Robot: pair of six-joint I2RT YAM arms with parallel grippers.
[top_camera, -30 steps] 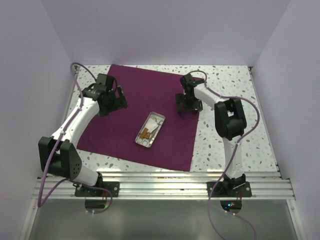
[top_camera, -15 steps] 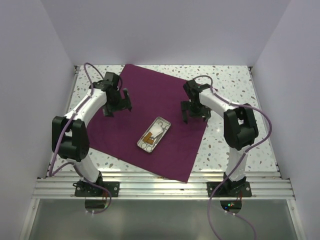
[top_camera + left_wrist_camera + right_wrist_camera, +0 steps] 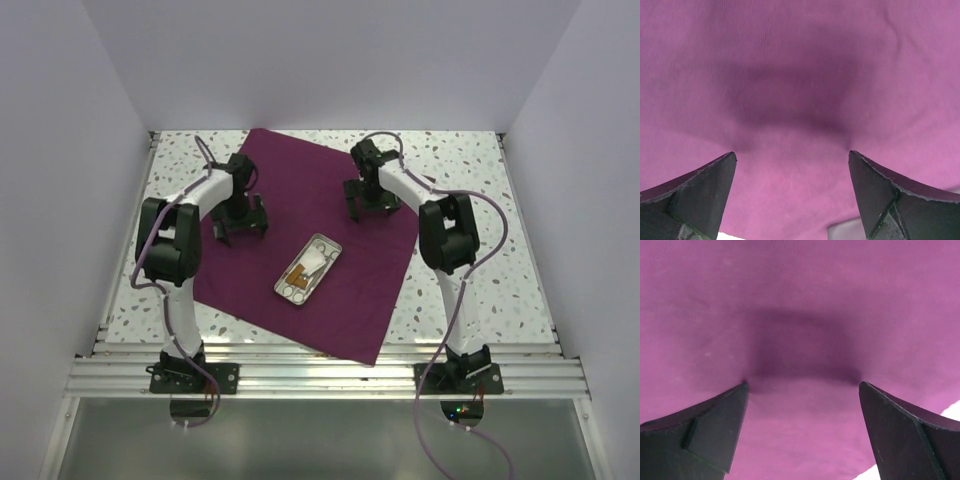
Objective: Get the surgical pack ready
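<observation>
The surgical pack (image 3: 300, 190) is a plum-purple cloth, unfolded and spread flat as one large square sheet on the speckled table (image 3: 480, 200). It fills the centre of the top view, turned like a diamond: one corner at upper centre-left, one at right of centre, one at lower centre-right, one at left. Up close the weave looks finely ribbed, with a faint wrinkle at the left wrist view's upper right

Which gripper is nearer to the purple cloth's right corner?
Right. The right gripper hangs just inside that corner; the left gripper is across the cloth, over its left side.
</observation>
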